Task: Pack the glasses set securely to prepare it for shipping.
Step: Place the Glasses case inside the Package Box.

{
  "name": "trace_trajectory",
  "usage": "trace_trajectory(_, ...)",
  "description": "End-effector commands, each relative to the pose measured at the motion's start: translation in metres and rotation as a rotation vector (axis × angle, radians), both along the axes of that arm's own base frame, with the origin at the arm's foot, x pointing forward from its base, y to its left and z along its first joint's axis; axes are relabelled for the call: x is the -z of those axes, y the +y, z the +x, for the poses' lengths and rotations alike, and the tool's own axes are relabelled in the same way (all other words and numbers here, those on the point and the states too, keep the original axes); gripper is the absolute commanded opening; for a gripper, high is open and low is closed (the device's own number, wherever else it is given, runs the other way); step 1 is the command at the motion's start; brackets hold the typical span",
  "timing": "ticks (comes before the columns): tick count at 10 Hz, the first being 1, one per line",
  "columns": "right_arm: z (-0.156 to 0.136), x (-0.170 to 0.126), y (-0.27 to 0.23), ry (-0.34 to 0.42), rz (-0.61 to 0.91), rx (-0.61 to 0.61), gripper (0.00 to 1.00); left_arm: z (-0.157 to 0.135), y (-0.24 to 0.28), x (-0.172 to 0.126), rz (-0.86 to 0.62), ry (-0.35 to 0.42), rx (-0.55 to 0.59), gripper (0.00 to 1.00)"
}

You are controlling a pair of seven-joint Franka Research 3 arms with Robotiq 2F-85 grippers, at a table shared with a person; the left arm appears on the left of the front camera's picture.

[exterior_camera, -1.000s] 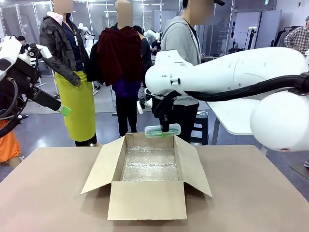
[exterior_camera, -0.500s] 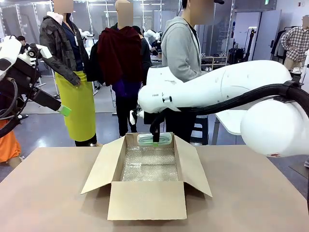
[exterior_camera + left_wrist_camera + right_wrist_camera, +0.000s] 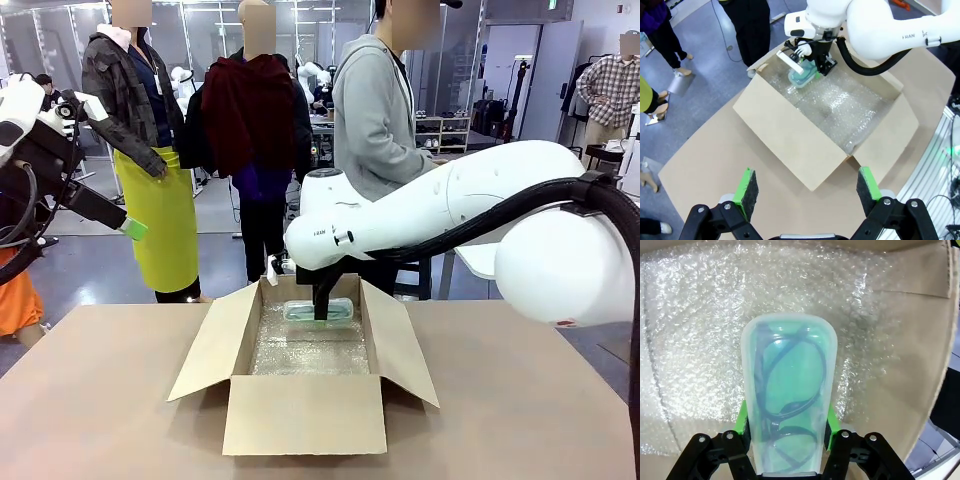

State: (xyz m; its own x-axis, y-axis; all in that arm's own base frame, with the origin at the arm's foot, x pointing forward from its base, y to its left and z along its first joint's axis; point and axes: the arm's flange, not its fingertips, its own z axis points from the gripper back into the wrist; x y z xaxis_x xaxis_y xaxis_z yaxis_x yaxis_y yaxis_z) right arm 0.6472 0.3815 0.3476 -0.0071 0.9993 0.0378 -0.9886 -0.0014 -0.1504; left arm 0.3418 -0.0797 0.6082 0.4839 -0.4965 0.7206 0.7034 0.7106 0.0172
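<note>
Cardboard box (image 3: 305,412) in your front view: the right gripper (image 3: 321,314) is inside, with the mint-green glasses case (image 3: 340,310) at the far wall. Left wrist view: your left gripper (image 3: 802,192) gapes empty above the table (image 3: 705,165). Right wrist view: green pads (image 3: 742,415) flank the case over bubble wrap (image 3: 700,315); you cannot tell whether they grip.

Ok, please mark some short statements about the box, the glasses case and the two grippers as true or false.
1. The pale mint green translucent glasses case sits between the right gripper's green pads, over the bubble wrap lining. True.
2. The brown cardboard box is taped shut. False: its flaps stand open.
3. The left gripper is shut on a pink case. False: it is open and holds nothing.
4. Dark-framed glasses show through the case. True.
5. The case hangs outside the box. False: it is within the walls, at the far end.
</note>
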Motion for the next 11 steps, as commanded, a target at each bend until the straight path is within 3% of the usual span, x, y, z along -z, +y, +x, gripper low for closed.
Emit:
trace_trajectory(1,-0.0073,0.0028,0.0059,-0.034,-0.002,0.018,0.83,-0.0001,0.0013,-0.0014,-0.015,0.001,0.011,1.0)
trace_trajectory(2,-0.008,0.0007,0.0057,-0.041,-0.01,0.019,0.96,-0.0001,0.0013,-0.0014,-0.015,0.001,0.011,1.0)
trace_trajectory(3,-0.0082,0.0002,0.0066,-0.034,-0.016,0.017,1.0,-0.0001,0.0013,-0.0014,-0.015,0.001,0.011,1.0)
trace_trajectory(11,-0.0024,0.0018,0.0046,-0.01,0.005,-0.009,1.0,-0.0001,0.0013,-0.0014,-0.015,0.001,0.011,1.0)
